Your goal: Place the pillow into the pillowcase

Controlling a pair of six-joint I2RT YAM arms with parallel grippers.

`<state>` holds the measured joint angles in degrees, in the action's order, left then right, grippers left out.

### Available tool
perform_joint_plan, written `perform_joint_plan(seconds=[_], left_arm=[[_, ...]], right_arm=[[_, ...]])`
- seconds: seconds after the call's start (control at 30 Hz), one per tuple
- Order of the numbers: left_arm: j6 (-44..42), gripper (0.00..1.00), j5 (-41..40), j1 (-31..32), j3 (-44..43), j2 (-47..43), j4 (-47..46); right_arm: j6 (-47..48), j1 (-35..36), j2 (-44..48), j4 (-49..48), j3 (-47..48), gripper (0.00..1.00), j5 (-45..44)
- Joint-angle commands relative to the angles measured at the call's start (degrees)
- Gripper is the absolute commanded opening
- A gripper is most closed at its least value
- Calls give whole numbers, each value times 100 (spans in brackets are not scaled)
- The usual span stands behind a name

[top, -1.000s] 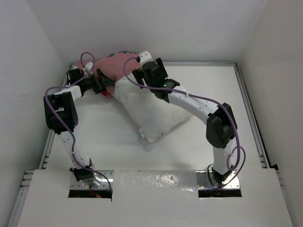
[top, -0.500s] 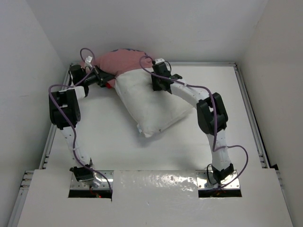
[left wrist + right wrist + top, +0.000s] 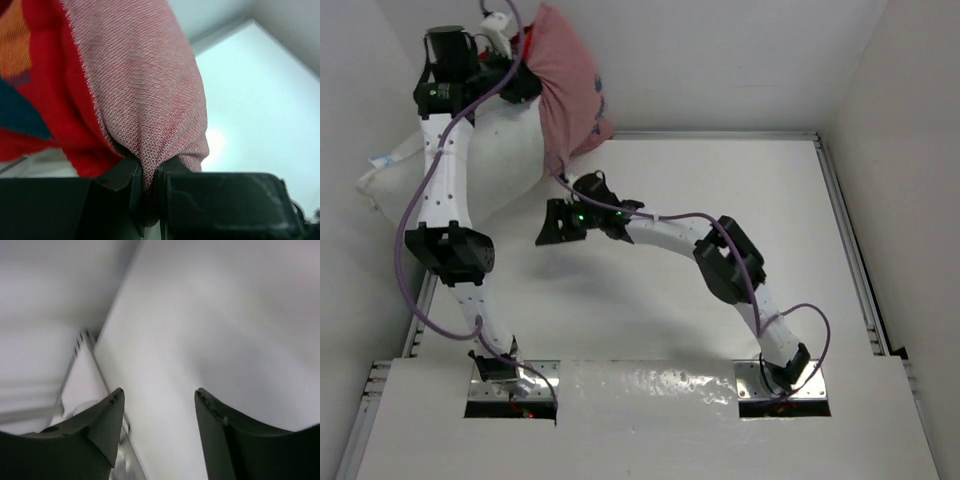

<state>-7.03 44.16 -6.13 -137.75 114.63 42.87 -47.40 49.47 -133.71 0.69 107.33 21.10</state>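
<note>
Top external view. My left arm reaches high at the far left corner. The left jaws are clamped on the upper edge of the pillowcase. The pillowcase hangs from them with its pale pink inner side outward, a strip of red showing at the pinch. The pillow lies against the left wall, just beside and partly behind the arm. Its upper right end meets the hanging pillowcase. I cannot tell from here whether that end is inside the sack or only beside it. The small blue tag sits at the pillow's outer left corner. My right arm stretches low across the counter, its wrist pointing left below the pillowcase's lower edge. The right jaws stand apart and hold nothing, clear of both fabrics.

Left wrist view. The left jaws are pressed together on a narrow fold of pink woven cloth of the pillowcase. Red fabric with orange and dark teal patches shows at the left.

Right wrist view. The right jaws are spread wide over a blurred white surface, with nothing between them.
</note>
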Motion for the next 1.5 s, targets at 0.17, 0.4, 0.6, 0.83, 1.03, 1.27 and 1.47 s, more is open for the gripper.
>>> perform_joint_plan(seconds=[0.17, 0.4, 0.6, 0.83, 1.03, 1.27, 1.47], left_arm=[[-2469, 0, -1593, 2659, 1081, 551, 2277], [-3180, 0, -1946, 3135, 2024, 596, 3094], [-3498, 6, -2061, 4100, 3411, 411, 3280], [-3613, 34, -1357, 4840, 4582, 341, 3245], [-3332, 54, -2797, 4902, 4486, 42, 3280], [-3164, 91, -3818, 4885, 3651, 68, 3280], [-3086, 88, -3678, 4876, 3896, 288, 3280]], right_arm=[[-43, -1369, 4138, 490, -4959, 72, -552], [-872, -1633, 7787, 4369, -6453, 82, -4698], [-212, -1836, 7933, 5230, -4806, 84, -6574], [1618, -2213, 6658, 3765, -2974, 83, -5709], [2516, -2381, 3874, 4237, 408, 79, -3466], [3043, -2285, 2026, 3027, 1448, 89, -1427], [3404, -1845, 883, 2533, 1941, 92, -696]])
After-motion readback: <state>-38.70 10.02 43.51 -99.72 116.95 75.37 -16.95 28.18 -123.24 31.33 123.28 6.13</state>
